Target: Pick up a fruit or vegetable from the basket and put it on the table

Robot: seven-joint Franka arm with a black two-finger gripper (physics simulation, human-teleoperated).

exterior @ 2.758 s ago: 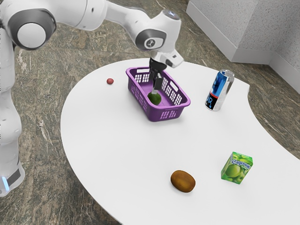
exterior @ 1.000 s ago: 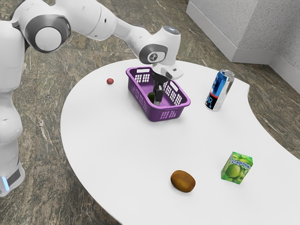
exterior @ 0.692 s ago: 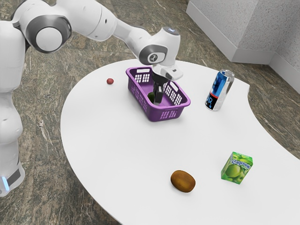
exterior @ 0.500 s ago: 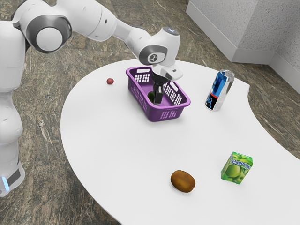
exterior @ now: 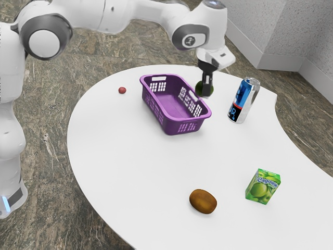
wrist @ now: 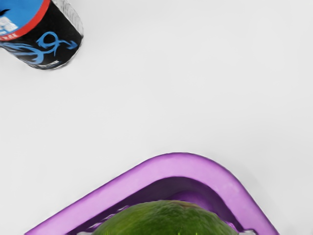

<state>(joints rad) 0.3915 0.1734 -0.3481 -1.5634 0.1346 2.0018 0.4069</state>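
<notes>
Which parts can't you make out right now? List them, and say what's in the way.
- Exterior view: part of the green fruit, hidden behind the claw.
- Exterior view: what the red thing is; too small to tell.
- Exterior view: the table's near part, cut off by the lower edge.
- Wrist view: the can's top, cut off by the edge.
- Wrist view: the rest of the basket, cut off by the lower edge.

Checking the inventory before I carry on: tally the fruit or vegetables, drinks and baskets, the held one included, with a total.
Fruit or vegetables: 3 (dark green rounded one, brown oval one, small red round one)
Drinks: 2 (blue-and-silver metal can, green box-shaped carton)
Baskets: 1 (purple plastic basket)
Total: 6
</notes>
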